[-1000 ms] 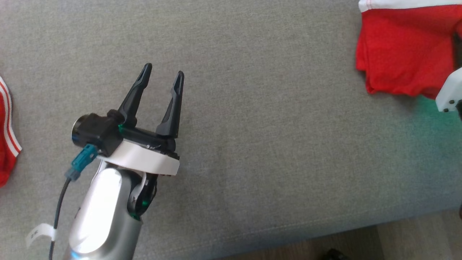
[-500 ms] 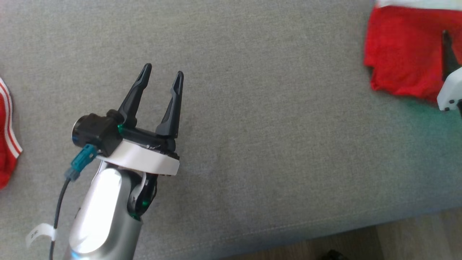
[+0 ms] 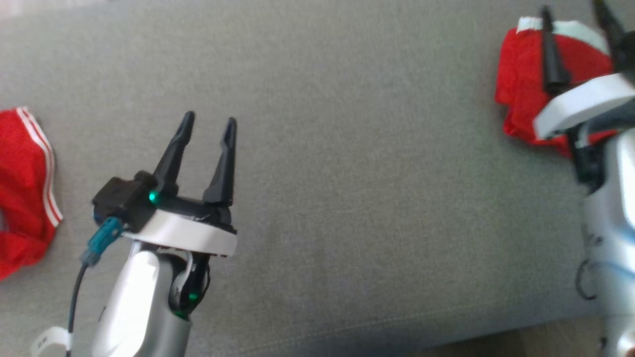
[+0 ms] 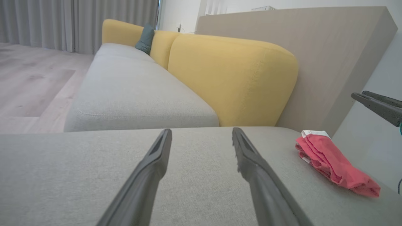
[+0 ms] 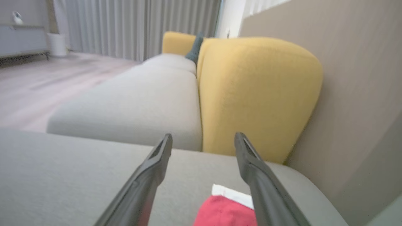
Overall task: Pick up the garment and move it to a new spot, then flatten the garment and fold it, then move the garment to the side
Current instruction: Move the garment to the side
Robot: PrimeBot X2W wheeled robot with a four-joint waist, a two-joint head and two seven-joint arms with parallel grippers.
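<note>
On the far right side of the grey sofa seat (image 3: 372, 173) lies the red garment (image 3: 521, 84), folded into a small thick bundle with a white band along its top edge. The right gripper (image 3: 573, 12) hangs just above it. Its two dark fingers stand wide apart with nothing between them, so the cloth is not held. Seen from the right wrist, the red cloth sits low under those fingers, well in front of the yellow back cushion (image 5: 257, 94). The left gripper (image 3: 209, 120) is over the bare middle of the seat, well apart from the garment. Its fingers are spread wide too, and there is nothing in them. So I think most of the job is done. The garment looks like it was laid flat and folded, and it rests off to the side of the seat. The last step, putting it at the side, looks done or very nearly done. The bundle is a bit lumpy along its lower edge, so the fold is not very neat, but it holds together. What may be left is only for the right arm to move away from the cloth. Another red piece of clothing with white stripes (image 3: 25, 173) lies crumpled at the far left edge of the seat, and I cannot tell if it is part of this job
</note>
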